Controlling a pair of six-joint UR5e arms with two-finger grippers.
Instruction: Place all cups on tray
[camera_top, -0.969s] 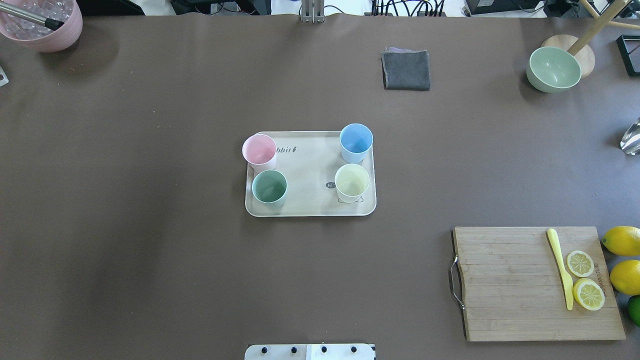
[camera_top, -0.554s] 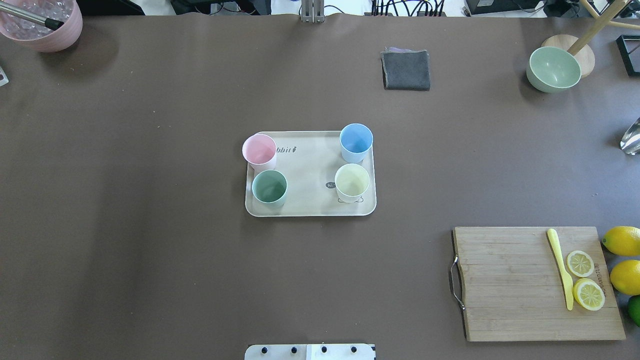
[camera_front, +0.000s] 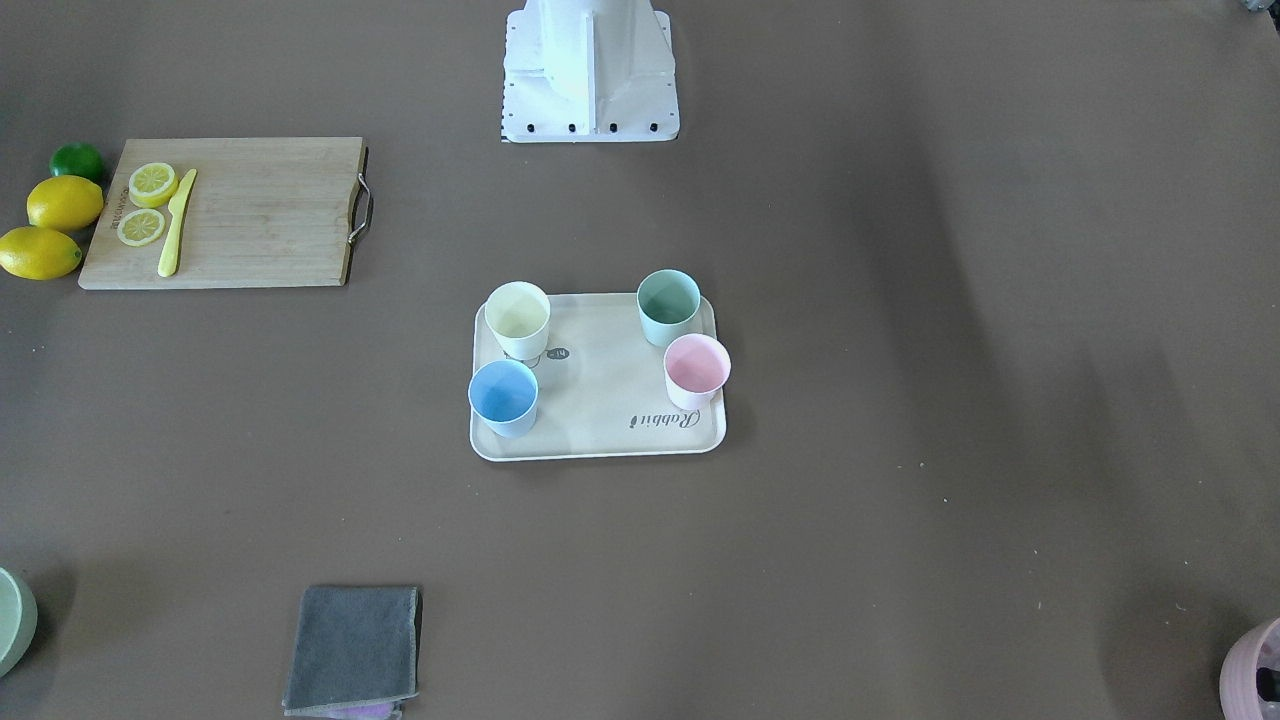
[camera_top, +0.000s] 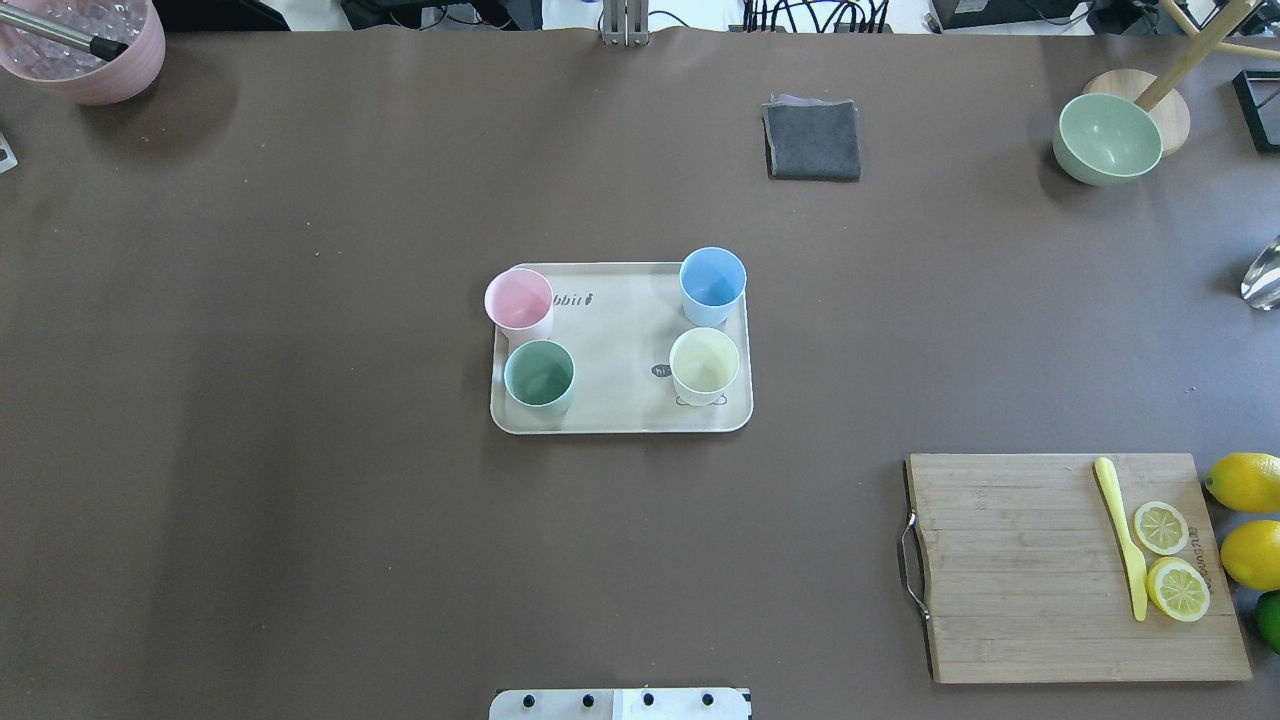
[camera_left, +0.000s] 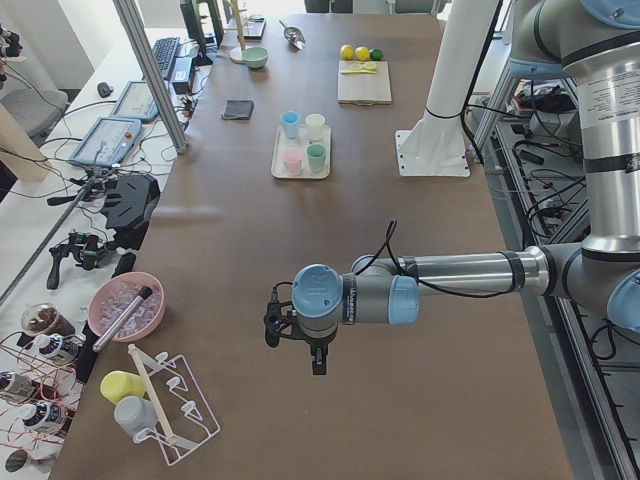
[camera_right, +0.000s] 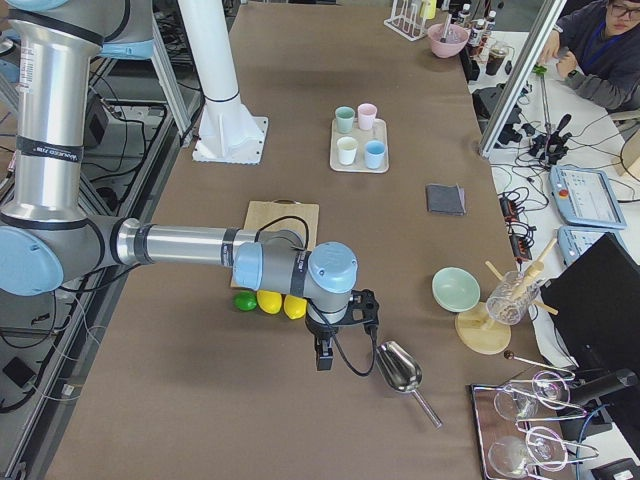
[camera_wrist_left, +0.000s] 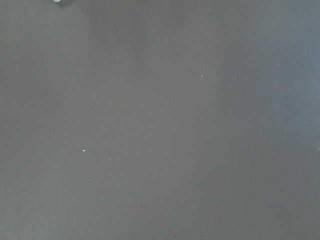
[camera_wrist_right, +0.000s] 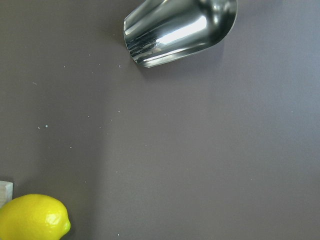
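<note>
The cream tray (camera_top: 620, 340) lies at the table's middle. All four cups stand upright on it: pink (camera_top: 519, 300) at its far left corner, mint green (camera_top: 539, 374) at its near left, light blue (camera_top: 712, 278) at its far right, pale yellow (camera_top: 704, 362) at its near right. The front-facing view shows the tray (camera_front: 600, 390) turned around. My left gripper (camera_left: 318, 362) hangs over bare table far from the tray, seen only in the left side view. My right gripper (camera_right: 322, 355) hangs near the lemons, seen only in the right side view. I cannot tell whether either is open.
A wooden cutting board (camera_top: 1010, 565) with lemon slices and a yellow knife lies near right, whole lemons (camera_top: 1245, 480) beside it. A grey cloth (camera_top: 812, 140), green bowl (camera_top: 1108, 137) and mauve pot (camera_top: 85, 45) sit at the far edge. A metal scoop (camera_wrist_right: 180, 27) lies below my right wrist.
</note>
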